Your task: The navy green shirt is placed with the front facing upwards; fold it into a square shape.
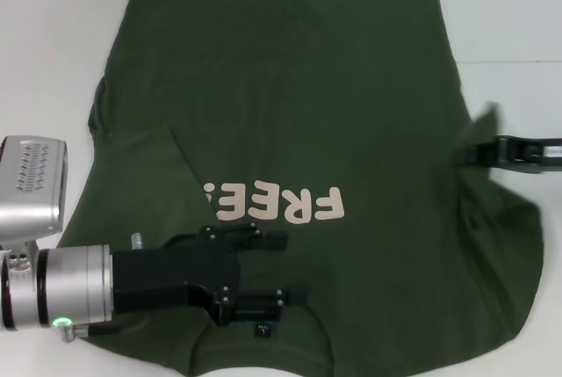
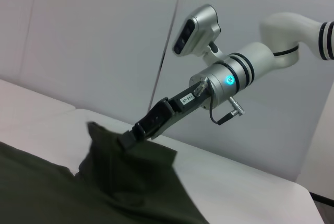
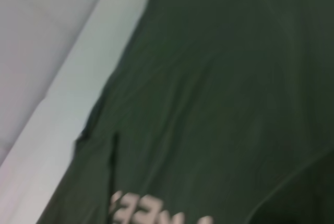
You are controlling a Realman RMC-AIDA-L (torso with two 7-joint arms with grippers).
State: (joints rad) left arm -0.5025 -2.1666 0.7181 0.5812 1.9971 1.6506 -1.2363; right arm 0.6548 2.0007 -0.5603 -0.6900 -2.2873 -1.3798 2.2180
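Observation:
The navy green shirt (image 1: 290, 105) lies spread on the white table with its cream lettering (image 1: 274, 204) facing up and its collar end nearest me. My left gripper (image 1: 292, 267) hovers over the chest just below the lettering, open, with nothing between its fingers. My right gripper (image 1: 467, 154) is at the shirt's right edge, shut on a fold of the sleeve area. In the left wrist view that right gripper (image 2: 128, 139) pinches a raised peak of the shirt (image 2: 125, 166) above the table. The right wrist view shows the shirt (image 3: 219, 93) and the white table beside it.
The white table (image 1: 61, 52) shows bare around the shirt on the left, far side and right (image 1: 518, 34). A small black tag (image 1: 262, 329) sits at the collar. A pale wall (image 2: 94, 41) stands behind the table.

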